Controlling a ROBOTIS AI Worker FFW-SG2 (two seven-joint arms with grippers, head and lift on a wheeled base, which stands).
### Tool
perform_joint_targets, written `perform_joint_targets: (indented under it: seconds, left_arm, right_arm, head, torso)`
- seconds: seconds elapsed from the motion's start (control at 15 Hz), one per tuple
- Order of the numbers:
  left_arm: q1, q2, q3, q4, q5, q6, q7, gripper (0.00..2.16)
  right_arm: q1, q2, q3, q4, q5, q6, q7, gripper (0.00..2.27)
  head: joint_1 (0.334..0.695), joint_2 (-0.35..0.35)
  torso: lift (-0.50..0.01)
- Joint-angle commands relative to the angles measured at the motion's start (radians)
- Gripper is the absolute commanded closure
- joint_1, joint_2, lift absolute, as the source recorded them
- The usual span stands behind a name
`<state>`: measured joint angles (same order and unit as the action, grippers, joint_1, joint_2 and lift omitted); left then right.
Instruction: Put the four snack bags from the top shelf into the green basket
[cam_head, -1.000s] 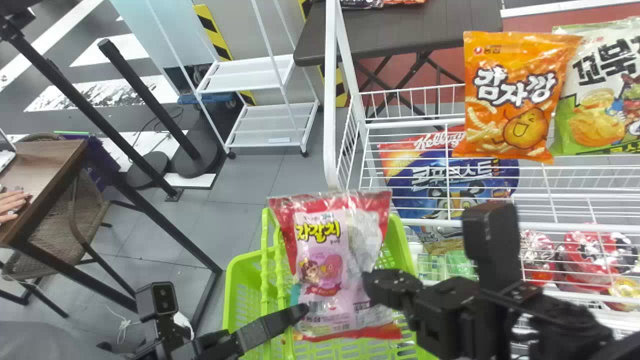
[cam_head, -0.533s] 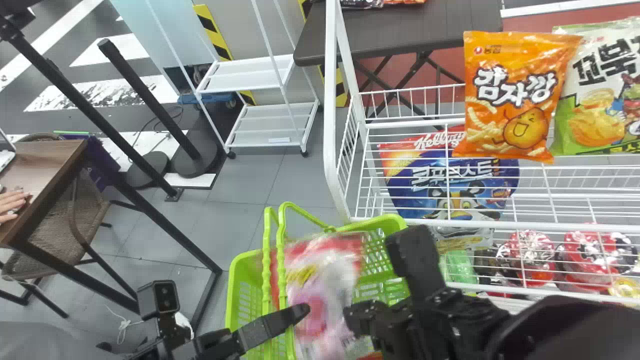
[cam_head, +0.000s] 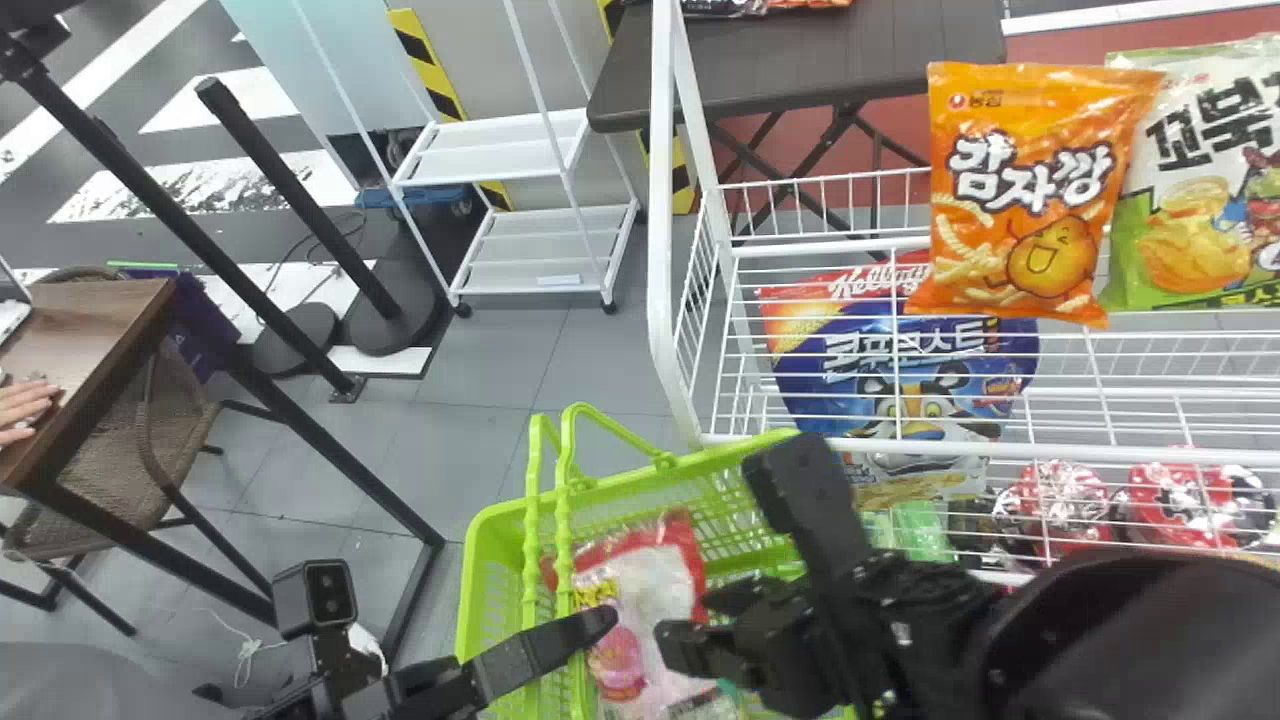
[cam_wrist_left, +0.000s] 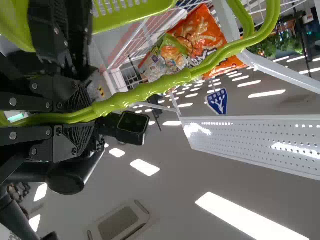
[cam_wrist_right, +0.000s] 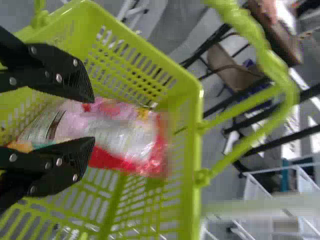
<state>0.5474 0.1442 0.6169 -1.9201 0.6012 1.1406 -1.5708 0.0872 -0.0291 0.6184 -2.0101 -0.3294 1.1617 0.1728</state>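
My left gripper (cam_head: 600, 628) is at the near left of the green basket (cam_head: 510, 520); in the left wrist view the left gripper (cam_wrist_left: 91, 114) is closed around the basket's handle (cam_wrist_left: 160, 84). Inside the basket lies the pink and red snack bag (cam_head: 648, 610). Just above it my right gripper (cam_head: 692, 618) stands open. In the right wrist view the bag (cam_wrist_right: 117, 132) rests in the basket (cam_wrist_right: 187, 95) beyond the right gripper (cam_wrist_right: 94, 120), whose fingers are apart. On the top shelf stand an orange snack bag (cam_head: 1030, 190) and a green and white one (cam_head: 1190, 200).
The white wire rack (cam_head: 668, 250) rises right behind the basket, with a blue cereal bag (cam_head: 900, 360) and red packs (cam_head: 1060, 505) lower down. To the left are a wooden table (cam_head: 90, 360) with a person's hand on it and black posts (cam_head: 300, 200).
The pink bag has gone down into the basket, and my right gripper has let go of it. The right arm has moved lower and to the left; the left arm has stayed in place.
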Motion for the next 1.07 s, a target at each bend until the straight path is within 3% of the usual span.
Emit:
perform_joint_targets:
  seconds: [0.0,0.13,0.4,0.47,0.73,1.0]
  left_arm:
    - [0.0,0.0,0.001,0.001,0.0,0.0,-0.01,2.15]
    - [-0.001,0.0,0.001,0.001,0.0,0.0,-0.01,2.15]
    - [-0.006,-0.003,-0.002,0.006,0.0,0.0,-0.01,2.15]
    - [-0.009,-0.003,-0.002,0.012,0.0,-0.003,-0.01,2.15]
    - [-0.02,-0.005,0.0,0.029,-0.003,-0.003,-0.01,2.15]
    - [-0.034,-0.008,-0.005,0.053,-0.008,-0.003,-0.01,2.15]
  right_arm:
    - [0.055,-0.041,-0.143,-0.137,-0.074,0.016,0.013,0.04]
    - [0.114,-0.066,-0.292,-0.259,-0.051,0.003,0.004,0.05]
    - [0.063,-0.064,-0.482,-0.203,0.089,-0.184,-0.012,0.05]
    - [0.029,-0.063,-0.493,-0.151,0.128,-0.236,-0.013,0.05]
    - [-0.136,-0.063,-0.486,0.137,0.174,-0.463,-0.035,0.05]
    - [-0.297,-0.043,-0.413,0.439,0.193,-0.613,-0.078,0.08]
  head:
    - [0.695,0.35]
    - [0.695,0.35]
    - [0.695,0.35]
    - [0.695,0.345]
    - [0.695,0.197]
    - [0.695,0.18]
  torso:
    - [0.0]
    - [0.0]
    - [0.0]
    - [0.0]
    - [0.0]
    - [0.0]
